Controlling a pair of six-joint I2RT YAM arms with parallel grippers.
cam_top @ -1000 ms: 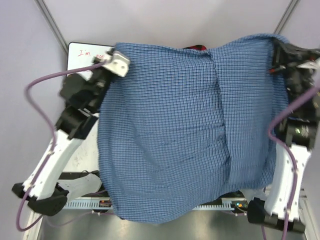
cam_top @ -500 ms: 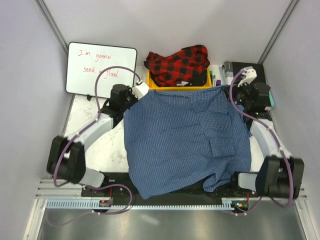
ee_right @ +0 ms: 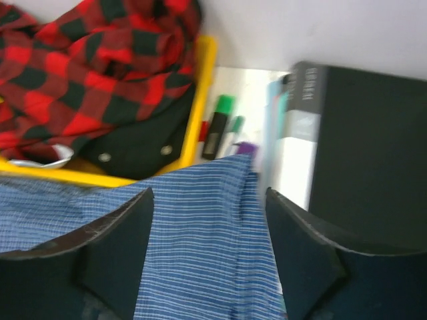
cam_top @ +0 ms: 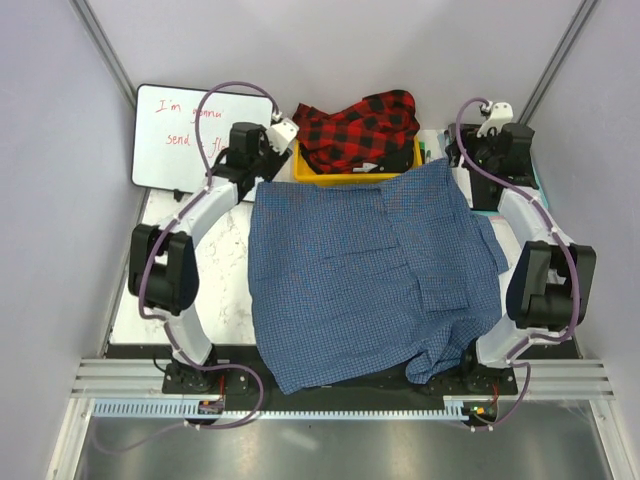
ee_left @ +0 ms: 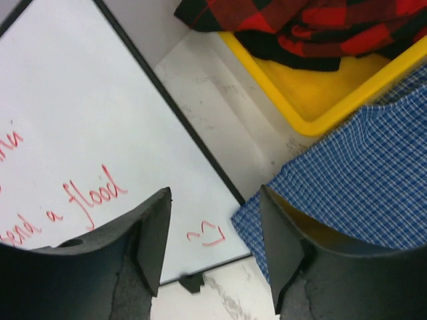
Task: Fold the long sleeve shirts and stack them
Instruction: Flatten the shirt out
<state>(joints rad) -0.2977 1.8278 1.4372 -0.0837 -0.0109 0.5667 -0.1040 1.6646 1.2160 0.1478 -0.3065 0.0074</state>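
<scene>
The blue checked shirt (cam_top: pixel 370 280) lies spread flat across the table, its near hem hanging over the front edge. The red-and-black plaid shirt (cam_top: pixel 360 128) sits bunched in a yellow bin (cam_top: pixel 340 177) at the back. My left gripper (cam_top: pixel 262 168) hovers open over the blue shirt's far left corner (ee_left: pixel 347 173); that corner lies beside one finger, ungripped (ee_left: pixel 213 195). My right gripper (cam_top: pixel 470 172) stands open over the far right corner (ee_right: pixel 213 200), with the cloth below the jaws and not pinched (ee_right: pixel 210 197).
A whiteboard (cam_top: pixel 185 135) with red writing leans at the back left, right under my left gripper. Markers (ee_right: pixel 220 127) and a black box (ee_right: pixel 367 147) sit behind the blue shirt at the back right. Grey walls close in both sides.
The blue shirt was held up by both grippers, then came down flat on the table. Both grippers have opened and let go of its far corners.
</scene>
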